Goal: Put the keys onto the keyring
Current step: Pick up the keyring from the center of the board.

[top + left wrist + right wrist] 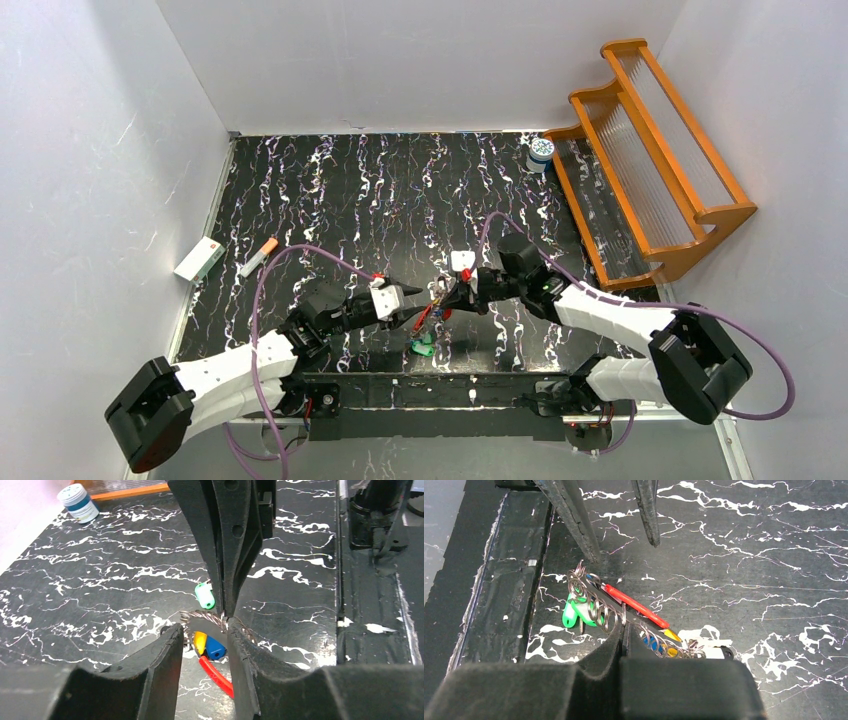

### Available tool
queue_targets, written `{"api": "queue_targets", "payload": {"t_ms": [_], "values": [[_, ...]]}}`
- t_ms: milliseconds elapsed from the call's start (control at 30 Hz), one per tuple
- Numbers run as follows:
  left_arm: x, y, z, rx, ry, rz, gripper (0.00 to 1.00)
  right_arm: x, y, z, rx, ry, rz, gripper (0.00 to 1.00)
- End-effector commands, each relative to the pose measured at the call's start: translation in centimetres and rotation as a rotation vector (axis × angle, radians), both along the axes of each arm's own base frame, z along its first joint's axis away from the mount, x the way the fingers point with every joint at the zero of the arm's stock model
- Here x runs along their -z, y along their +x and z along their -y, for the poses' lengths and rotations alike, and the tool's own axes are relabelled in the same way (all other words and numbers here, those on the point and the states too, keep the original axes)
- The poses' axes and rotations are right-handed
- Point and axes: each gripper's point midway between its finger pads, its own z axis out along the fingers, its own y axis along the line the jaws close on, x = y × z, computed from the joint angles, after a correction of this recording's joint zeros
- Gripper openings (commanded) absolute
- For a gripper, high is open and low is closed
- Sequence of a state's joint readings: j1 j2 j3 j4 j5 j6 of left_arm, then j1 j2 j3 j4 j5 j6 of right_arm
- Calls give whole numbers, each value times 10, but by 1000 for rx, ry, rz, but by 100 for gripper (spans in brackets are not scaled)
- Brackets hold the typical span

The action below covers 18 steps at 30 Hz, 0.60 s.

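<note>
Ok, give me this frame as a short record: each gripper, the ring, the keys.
left gripper: open, fingers flanking the hanging keys
right gripper: shut on the thin coiled silvery metal keyring
keys at the ring: yellow head, blue head, long red head
green-headed key: hanging from the ring, above the black marbled table

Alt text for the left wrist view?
The shut right gripper pinches the keyring while the open left gripper flanks it and its yellow, blue and red keys. A green key hangs from the keyring above the marbled table; a white-and-blue jar stands top left.
</note>
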State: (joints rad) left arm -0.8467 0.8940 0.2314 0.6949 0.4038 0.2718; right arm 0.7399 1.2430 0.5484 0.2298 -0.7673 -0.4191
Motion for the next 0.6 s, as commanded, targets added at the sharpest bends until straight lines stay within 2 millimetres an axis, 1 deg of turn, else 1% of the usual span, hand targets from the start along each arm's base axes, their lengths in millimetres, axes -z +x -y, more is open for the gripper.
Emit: {"api": "queue_targets", "payload": {"t_ms": [0, 300, 567], "values": [[-15, -10, 8, 87, -17, 48, 37, -23, 0, -5, -36, 99, 99, 1], [-4, -11, 11, 108, 14, 35, 32, -31, -7, -7, -49, 145, 67, 1], [2, -3, 12, 76, 36, 24, 30, -35, -7, -8, -49, 148, 52, 1]]}}
